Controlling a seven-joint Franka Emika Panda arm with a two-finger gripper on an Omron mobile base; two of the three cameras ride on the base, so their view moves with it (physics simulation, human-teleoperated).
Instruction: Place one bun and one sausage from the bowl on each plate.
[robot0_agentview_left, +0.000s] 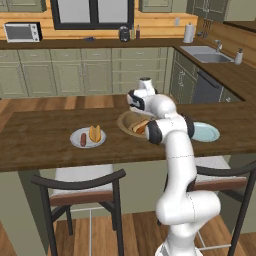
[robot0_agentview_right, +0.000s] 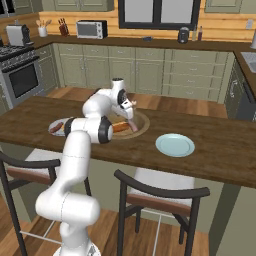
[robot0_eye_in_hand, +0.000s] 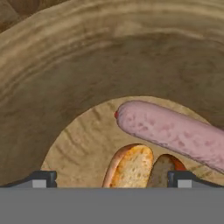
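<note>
The pincer (robot0_eye_in_hand: 112, 179) stands wide, holding nothing, over the wooden bowl (robot0_eye_in_hand: 87, 78), its tips above a bun (robot0_eye_in_hand: 129, 166) that lies beside a pink sausage (robot0_eye_in_hand: 175, 133). On the bench (robot0_agentview_left: 40, 135), the grey-white plate (robot0_agentview_left: 75, 137) carries a bun and sausage; the blue plate (robot0_agentview_right: 175, 145) is bare.

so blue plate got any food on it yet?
No, the light blue plate lies bare on the counter.

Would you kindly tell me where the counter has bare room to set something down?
Bare wood lies left of the grey-white plate, and in a strip between the bowl and the blue plate. The bowl is crowded: the open tool hangs over its bun and sausage.
</note>
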